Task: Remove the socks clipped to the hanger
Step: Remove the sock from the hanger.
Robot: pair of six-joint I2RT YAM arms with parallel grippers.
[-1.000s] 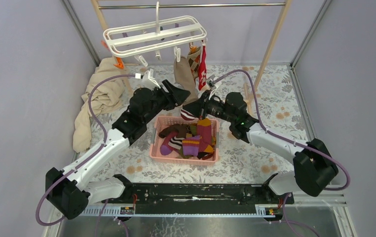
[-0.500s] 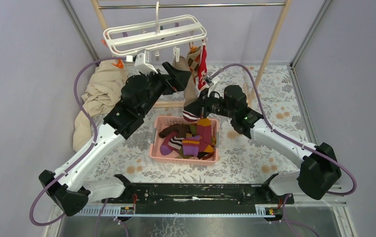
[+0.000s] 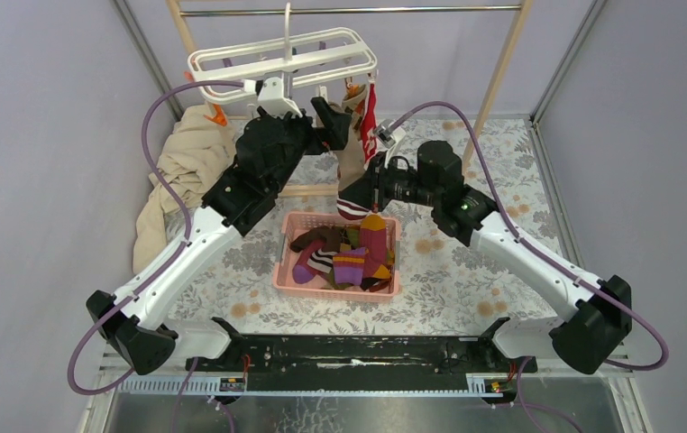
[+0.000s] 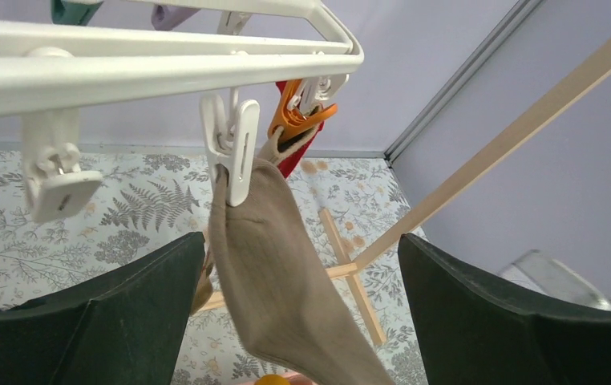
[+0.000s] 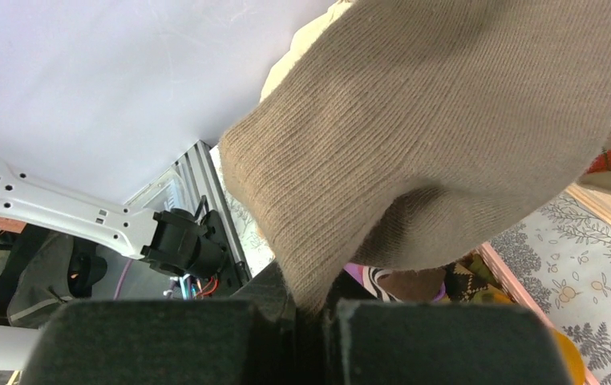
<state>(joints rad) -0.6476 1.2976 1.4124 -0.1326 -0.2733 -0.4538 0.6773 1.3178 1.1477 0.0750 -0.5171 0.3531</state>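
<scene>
Left gripper [image 4: 306,317] of mine wide apart astride the beige sock [image 4: 274,241], right gripper [image 5: 312,317] tight on its lower end.

No text, label, brand, number or sign can be read in any view. White marks are seen on the red sock [image 3: 370,119] clipped to the white plastic bar-frame hanger [image 3: 232,68], but they are too small to be made out as letters.

We saw the left arm [image 3: 191,248] stretched up and forward, left gripper [image 3: 334,124] raised with jaws spread wide, the right arm [image 3: 520,248] reaching inward, right gripper [image 3: 349,195] pinched tight on the beige sock [image 5: 447,120].
</scene>
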